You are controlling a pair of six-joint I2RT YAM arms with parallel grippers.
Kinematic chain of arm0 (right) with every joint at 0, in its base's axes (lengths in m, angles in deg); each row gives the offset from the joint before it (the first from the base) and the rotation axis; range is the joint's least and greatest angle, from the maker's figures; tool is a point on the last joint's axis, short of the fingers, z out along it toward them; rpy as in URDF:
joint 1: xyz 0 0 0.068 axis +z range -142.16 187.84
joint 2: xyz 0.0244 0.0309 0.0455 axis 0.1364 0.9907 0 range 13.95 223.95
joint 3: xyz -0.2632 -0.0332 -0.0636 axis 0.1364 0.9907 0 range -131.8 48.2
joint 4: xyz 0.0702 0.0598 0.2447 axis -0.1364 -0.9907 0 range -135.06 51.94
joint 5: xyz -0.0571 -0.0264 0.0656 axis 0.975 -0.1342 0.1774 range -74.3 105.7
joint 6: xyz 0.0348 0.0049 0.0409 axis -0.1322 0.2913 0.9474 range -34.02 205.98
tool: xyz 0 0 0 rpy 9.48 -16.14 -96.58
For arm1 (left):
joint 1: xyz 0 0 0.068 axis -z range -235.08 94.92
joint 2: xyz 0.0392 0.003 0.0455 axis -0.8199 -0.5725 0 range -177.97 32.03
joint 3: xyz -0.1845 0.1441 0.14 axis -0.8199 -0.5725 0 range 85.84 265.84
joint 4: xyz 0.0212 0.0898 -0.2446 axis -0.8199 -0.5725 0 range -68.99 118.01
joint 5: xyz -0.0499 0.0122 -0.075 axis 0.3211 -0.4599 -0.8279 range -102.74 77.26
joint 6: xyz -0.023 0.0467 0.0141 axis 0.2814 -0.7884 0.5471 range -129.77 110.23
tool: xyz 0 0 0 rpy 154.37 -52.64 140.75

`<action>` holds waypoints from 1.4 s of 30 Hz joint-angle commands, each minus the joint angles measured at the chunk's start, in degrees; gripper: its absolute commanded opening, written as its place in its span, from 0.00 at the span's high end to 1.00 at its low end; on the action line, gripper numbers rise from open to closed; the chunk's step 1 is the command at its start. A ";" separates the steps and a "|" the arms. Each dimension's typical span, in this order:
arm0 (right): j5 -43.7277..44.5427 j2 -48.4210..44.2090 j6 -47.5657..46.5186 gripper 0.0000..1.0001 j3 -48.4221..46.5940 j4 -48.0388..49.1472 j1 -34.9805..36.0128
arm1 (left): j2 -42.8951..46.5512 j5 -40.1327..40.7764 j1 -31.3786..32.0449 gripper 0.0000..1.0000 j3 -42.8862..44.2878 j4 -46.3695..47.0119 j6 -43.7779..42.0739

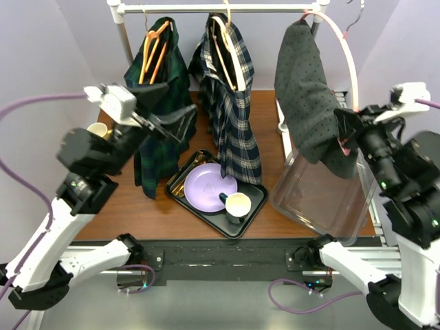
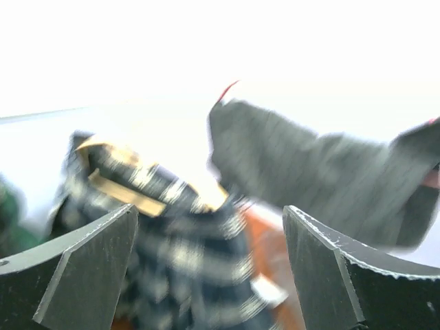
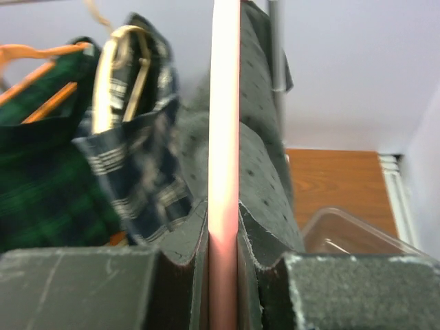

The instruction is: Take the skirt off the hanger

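Observation:
A grey dotted skirt point(image 1: 309, 103) hangs on a pink hanger point(image 1: 347, 58), off the rack's rail. My right gripper point(image 1: 346, 134) is shut on the lower part of the pink hanger, at the skirt's right edge. In the right wrist view the hanger point(image 3: 224, 137) runs straight up between the closed fingers point(image 3: 172, 275), with the skirt point(image 3: 265, 158) draped on both sides of it. My left gripper point(image 1: 177, 103) is open and empty, in the air in front of the green garment. Its view is blurred and shows the grey skirt point(image 2: 309, 172) at the upper right.
A dark green plaid garment point(image 1: 161, 110) on an orange hanger and a navy plaid garment point(image 1: 237, 110) on a cream hanger hang from the rail point(image 1: 206, 8). A black tray point(image 1: 256, 206) holds a purple plate, a cup and cutlery. A clear plastic bin point(image 1: 323, 199) stands below the skirt.

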 commanded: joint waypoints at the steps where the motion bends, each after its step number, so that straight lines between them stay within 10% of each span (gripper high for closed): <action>1: -10.56 -0.80 2.25 1.00 -7.04 15.71 -0.10 | -4.21 -7.88 0.18 0.10 8.45 -3.35 14.18; 13: -22.16 5.44 4.44 1.00 -23.32 11.76 -0.10 | -2.21 -1.40 0.18 0.16 14.61 -5.71 5.78; 25: -70.66 8.96 17.98 1.00 -9.09 23.09 -0.10 | -6.59 -7.28 0.18 0.14 38.14 -34.71 -12.51; 42: -81.84 5.36 17.19 1.00 3.49 28.55 0.08 | -12.74 -23.45 0.09 0.13 40.81 -38.95 -11.11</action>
